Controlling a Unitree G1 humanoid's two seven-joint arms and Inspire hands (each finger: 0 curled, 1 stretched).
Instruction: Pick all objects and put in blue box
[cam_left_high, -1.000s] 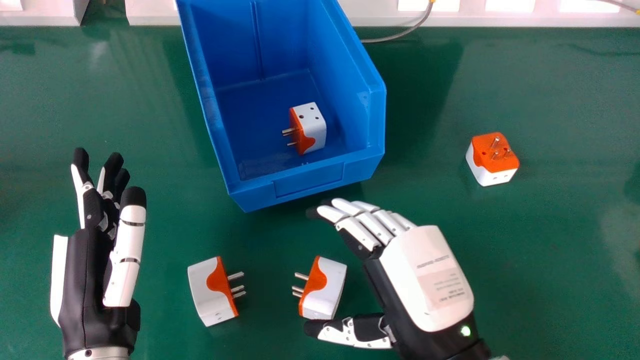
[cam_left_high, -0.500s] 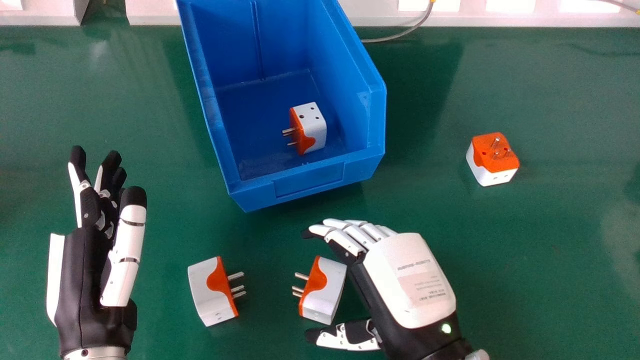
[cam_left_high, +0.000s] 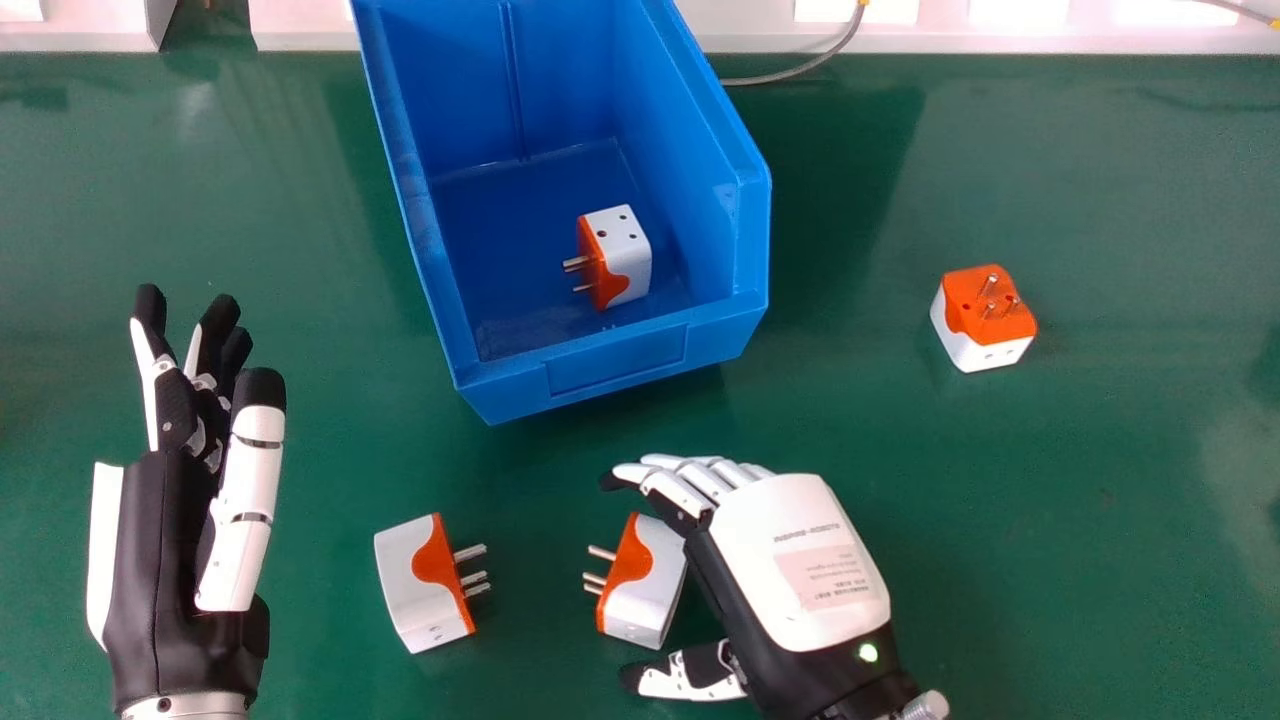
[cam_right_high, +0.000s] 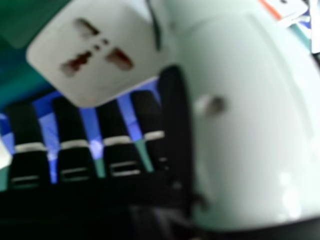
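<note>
"One white-and-orange plastic plug adapter (cam_left_high: 632, 262) is in the blue plastic box (cam_left_high: 615, 366), upper centre. How many are left?"

"Three, on the green desk (cam_left_high: 1100, 520): second adapter (cam_left_high: 403, 590) lower left of centre, third adapter (cam_left_high: 652, 592) lower centre, fourth adapter (cam_left_high: 975, 335) at right. The right hand (cam_left_high: 815, 580), lower centre-right, is wide beside the third, not closed on it. The left hand (cam_left_high: 160, 570), lower left, is also wide."

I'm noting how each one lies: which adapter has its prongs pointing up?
The adapter on the table right of the blue box: its prongs stand upward. The one inside the box and the two nearer the robot point theirs sideways.
</note>
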